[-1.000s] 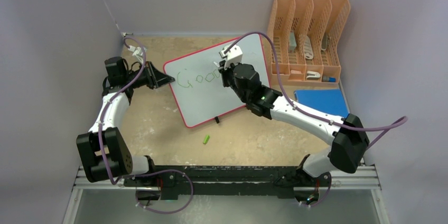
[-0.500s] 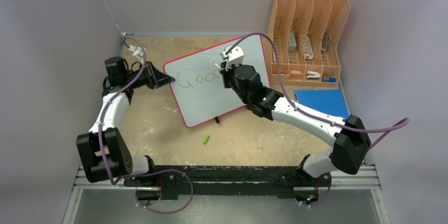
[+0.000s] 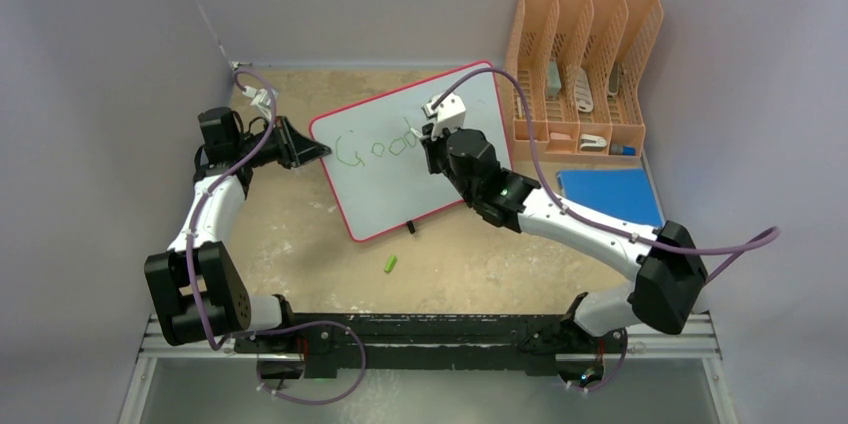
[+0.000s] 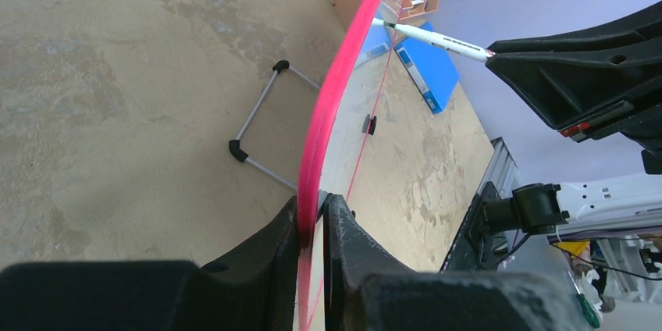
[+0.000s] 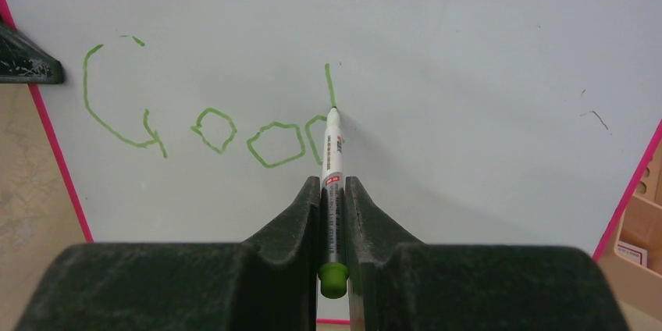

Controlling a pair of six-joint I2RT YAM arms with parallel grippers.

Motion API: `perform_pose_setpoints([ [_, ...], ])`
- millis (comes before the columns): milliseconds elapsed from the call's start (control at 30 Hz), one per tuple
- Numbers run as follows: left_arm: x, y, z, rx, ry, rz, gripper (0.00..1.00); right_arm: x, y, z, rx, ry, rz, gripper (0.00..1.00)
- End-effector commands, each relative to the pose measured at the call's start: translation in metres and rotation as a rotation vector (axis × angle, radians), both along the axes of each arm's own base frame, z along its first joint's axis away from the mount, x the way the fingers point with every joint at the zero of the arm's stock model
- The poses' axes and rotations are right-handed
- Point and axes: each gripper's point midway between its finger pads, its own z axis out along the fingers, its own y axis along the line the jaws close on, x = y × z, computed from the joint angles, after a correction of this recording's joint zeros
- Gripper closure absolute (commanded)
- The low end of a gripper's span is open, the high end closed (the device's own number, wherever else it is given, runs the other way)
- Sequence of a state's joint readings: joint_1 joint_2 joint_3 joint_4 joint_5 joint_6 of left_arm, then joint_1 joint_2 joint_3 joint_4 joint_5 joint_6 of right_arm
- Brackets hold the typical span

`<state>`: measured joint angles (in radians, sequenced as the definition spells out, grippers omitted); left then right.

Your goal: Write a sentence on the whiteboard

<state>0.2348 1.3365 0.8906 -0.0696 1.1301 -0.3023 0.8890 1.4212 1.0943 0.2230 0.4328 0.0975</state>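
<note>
"Two claws are working here, yes? Which one has the whiteboard (image 3: 395, 194)?"

"It is the left gripper (image 4: 312, 208). Its jaws are closed on the thin red rim, at the left edge of the board. The board is in the middle of the table (image 3: 300, 244), turned at an angle, with its far corner near the orange organizer (image 3: 585, 44)."

"And the right gripper (image 5: 333, 186)?"

"It is clamped on a green marker (image 5: 333, 151), low on the barrel. The tip touches the board at the stem of a 'd'. The sentence (image 5: 212, 129) reads only 'Good' so far, so I think most of it is not yet written."

"How will the board behave under the pen?"

"I judge it is light, thin and rather stiff, with a smooth face. It could slide or turn if the pen pushes too hard. The rim is the right place to hold it, because the writing face stays free there. The marker is narrow and slippery, so it needs a firm pinch and only light pressure."
</note>
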Motion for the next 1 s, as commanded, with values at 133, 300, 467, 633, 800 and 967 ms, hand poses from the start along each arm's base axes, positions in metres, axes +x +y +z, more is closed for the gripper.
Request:
perform_pose_setpoints([
  [133,0.001,-0.003,-0.002,0.026,-0.003,0.001,1.00,-0.003,-0.009,0.005,0.026,-0.001,-0.025,1.00],
  [300,0.000,-0.004,-0.003,0.026,-0.003,-0.001,1.00,-0.006,-0.011,0.000,0.023,0.013,-0.021,1.00],
  [467,0.000,-0.004,-0.003,0.026,-0.002,-0.001,1.00,-0.008,-0.013,-0.004,0.019,0.022,-0.022,1.00],
  [633,0.000,-0.004,-0.003,0.026,-0.003,-0.002,1.00,-0.011,-0.015,-0.008,0.017,0.037,-0.017,1.00],
  [800,0.000,-0.004,-0.003,0.026,-0.004,-0.001,1.00,-0.014,-0.017,-0.014,0.011,0.050,-0.016,1.00],
  [967,0.000,-0.004,-0.003,0.024,-0.002,-0.003,1.00,-0.016,-0.018,-0.017,0.007,0.058,-0.015,1.00],
])
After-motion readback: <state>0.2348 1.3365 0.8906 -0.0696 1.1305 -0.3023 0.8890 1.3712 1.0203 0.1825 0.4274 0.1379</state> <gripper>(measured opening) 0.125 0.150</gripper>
